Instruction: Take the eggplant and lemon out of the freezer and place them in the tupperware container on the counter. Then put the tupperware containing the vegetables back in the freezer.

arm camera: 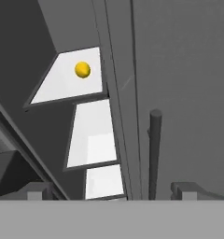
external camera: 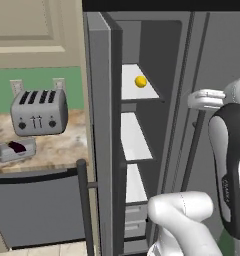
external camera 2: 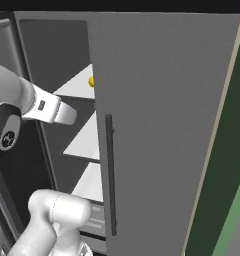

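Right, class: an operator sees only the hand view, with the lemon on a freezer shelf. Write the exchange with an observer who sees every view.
Operator: Where is the eggplant?
Observer: The eggplant lies in the tupperware container on the counter.
Operator: Anything near that container?
Observer: A silver toaster stands just behind it on the same counter.

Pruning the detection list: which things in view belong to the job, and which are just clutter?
Job:
lemon on top freezer shelf
eggplant already in tupperware
counter
gripper, open, empty

Clutter:
toaster
wider door
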Available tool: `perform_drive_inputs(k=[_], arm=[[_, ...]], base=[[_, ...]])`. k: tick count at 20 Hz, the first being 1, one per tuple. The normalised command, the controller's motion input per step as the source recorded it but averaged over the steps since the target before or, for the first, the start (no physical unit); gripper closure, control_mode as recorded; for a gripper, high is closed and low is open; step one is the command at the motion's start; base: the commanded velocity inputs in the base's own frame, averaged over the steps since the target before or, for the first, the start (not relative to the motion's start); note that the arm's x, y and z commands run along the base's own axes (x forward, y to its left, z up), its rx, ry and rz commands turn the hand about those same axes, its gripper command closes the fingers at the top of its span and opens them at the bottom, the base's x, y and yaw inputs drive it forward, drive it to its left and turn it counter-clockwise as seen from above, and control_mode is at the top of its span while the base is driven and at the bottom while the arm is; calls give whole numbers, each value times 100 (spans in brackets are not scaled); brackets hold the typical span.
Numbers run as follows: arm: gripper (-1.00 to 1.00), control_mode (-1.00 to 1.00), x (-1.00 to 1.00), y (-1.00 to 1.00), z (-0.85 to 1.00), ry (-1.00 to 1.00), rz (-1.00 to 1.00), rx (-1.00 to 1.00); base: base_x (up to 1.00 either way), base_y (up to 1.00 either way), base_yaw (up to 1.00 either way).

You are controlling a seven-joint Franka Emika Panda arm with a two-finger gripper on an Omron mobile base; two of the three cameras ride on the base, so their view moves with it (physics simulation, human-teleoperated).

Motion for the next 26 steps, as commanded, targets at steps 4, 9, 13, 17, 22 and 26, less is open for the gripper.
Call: perform_drive_inputs(k=[4,9,13,17,22,26], arm=[[-100,-100,61,46,3,11,0,-1],[-100,-100,94,44,-6,10,5,-2],[-100,-100,97,32,-6,2,4,-1],[-100,-100,85,15,-3,0,5,0],[-100,-100,82,9,-20,0,5,-3],[-100,-100,73,0,-32,-1,4,-8]], base=[[0,0,0],[0,0,0],[0,0,0],[0,0,0],[0,0,0],[0,0,0]])
